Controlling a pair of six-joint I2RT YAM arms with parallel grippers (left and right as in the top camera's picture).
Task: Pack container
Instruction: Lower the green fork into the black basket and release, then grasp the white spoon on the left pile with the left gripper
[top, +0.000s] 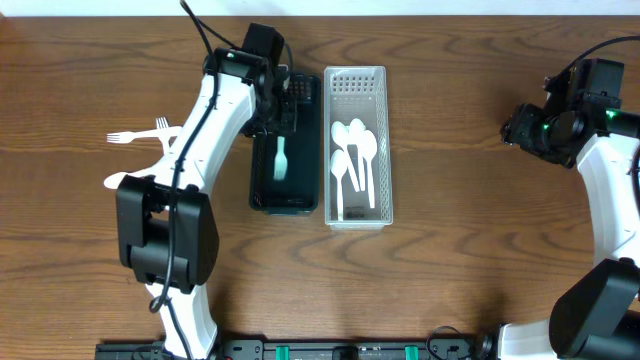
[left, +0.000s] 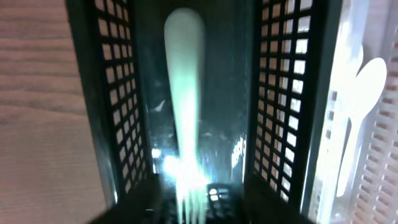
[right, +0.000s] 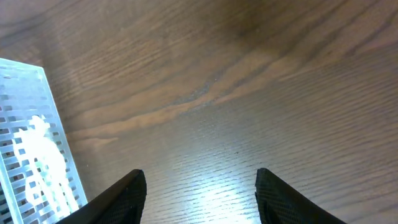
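My left gripper (top: 284, 118) reaches into the far end of the black mesh container (top: 262, 190). It is opening around the tine end of a white fork (top: 280, 160). In the left wrist view the fork (left: 185, 93) points its handle away down the black container (left: 118, 124), and its tines sit between my jaws (left: 189, 214) at the bottom edge. A white mesh container (top: 386, 150) right beside it holds several white spoons (top: 352, 150). My right gripper (right: 200, 196) is open and empty over bare wood at the right (top: 525, 130).
White forks (top: 140, 134) lie on the table left of my left arm. In the right wrist view the white container (right: 31, 143) shows at the left edge. The spoons (left: 360, 106) show at the right of the left wrist view.
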